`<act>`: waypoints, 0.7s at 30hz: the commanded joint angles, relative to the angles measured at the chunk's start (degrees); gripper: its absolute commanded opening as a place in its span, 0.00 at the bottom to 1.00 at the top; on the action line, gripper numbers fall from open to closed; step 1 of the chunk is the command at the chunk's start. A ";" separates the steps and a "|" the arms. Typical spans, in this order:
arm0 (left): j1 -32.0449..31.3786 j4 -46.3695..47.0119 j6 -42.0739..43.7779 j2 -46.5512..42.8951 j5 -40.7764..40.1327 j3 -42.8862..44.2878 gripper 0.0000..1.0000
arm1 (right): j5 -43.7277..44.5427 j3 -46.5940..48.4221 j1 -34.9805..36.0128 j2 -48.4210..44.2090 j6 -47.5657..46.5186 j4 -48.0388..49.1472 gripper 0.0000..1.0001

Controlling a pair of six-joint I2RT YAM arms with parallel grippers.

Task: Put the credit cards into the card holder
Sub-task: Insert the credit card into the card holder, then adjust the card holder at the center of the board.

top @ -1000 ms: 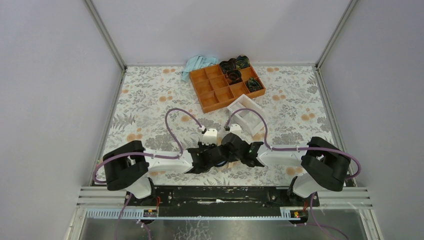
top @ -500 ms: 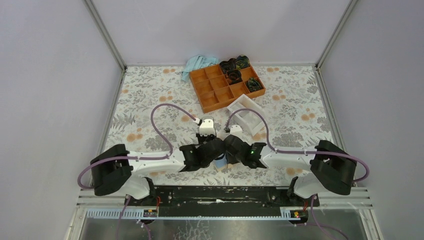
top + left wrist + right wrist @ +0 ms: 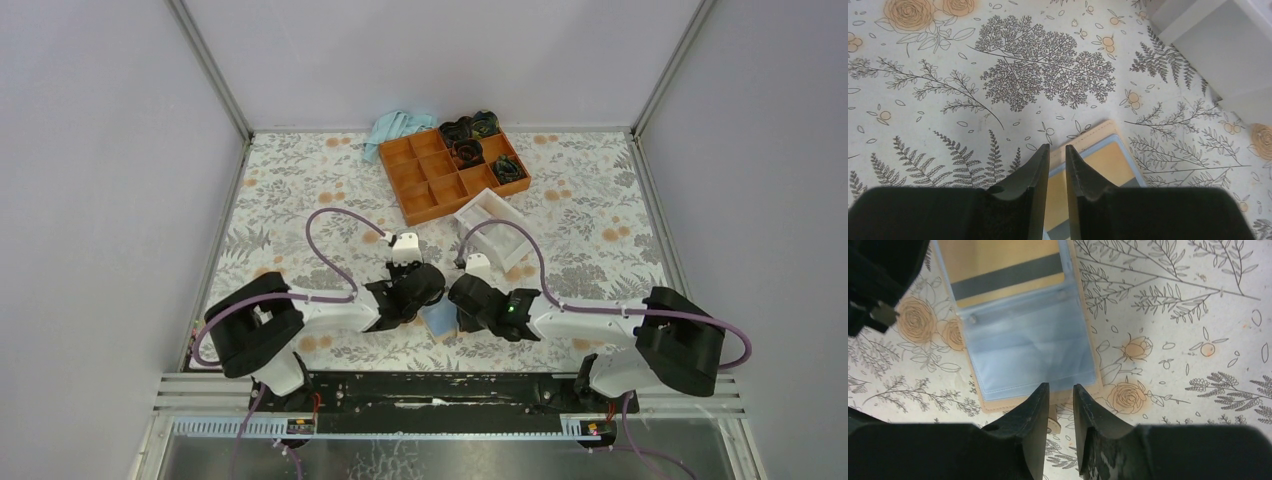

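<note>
Reaching inward from the near edge of the table (image 3: pixel 300 190), both arms are stretched low with forearms nearly level. The left gripper (image 3: pixel 413 288) and the right gripper (image 3: pixel 463 300) are thus brought close together, just short of the table's middle. The card holder (image 3: pixel 438 320) is laid flat and open between them, towards the near edge. From above only a pale blue sliver of it is seen, the rest being hidden by the wrists.

In the left wrist view the left fingers (image 3: pixel 1035 170) are held a narrow gap apart with nothing between them, above one tan corner of the holder. In the right wrist view the right fingers (image 3: pixel 1030 410) are likewise parted narrowly and empty. They are poised over the holder's edge, where the closure tab (image 3: pixel 1052 424) is seen through the gap. This view lays out more of the inside: a pale blue pocket (image 3: pixel 1028 350) and, at its far rim, a yellowish card (image 3: pixel 998 260) with a dark stripe.

Toward the far edge, an orange tray (image 3: pixel 455 172) and a blue cloth (image 3: pixel 395 128) are shown only from above. A white tray (image 3: pixel 490 222) is set just nearer and is also caught in the left wrist view.
</note>
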 commanded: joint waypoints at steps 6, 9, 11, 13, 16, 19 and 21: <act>0.93 7.02 -0.97 3.08 2.53 -2.17 0.25 | 0.14 -4.31 1.21 -2.81 5.17 -1.27 0.29; 0.92 5.96 -1.77 3.75 2.87 -2.15 0.25 | -0.26 -4.61 1.20 -1.24 5.46 -0.36 0.29; 0.93 4.83 -2.71 3.82 2.83 -2.37 0.25 | -0.46 -4.40 1.21 -0.33 5.34 0.55 0.28; 0.94 3.62 -3.78 3.51 2.68 -2.84 0.25 | -0.22 -3.88 1.26 0.38 5.06 1.19 0.28; 0.89 2.20 -5.44 2.51 2.29 -4.16 0.24 | 0.16 -2.38 1.16 1.79 4.10 1.65 0.27; 0.92 0.15 -7.12 1.39 1.89 -5.29 0.24 | 0.03 -0.92 0.99 4.17 3.32 2.20 0.27; 0.89 -1.25 -8.44 0.66 1.61 -5.92 0.24 | -0.34 -0.40 0.63 5.54 2.85 3.13 0.27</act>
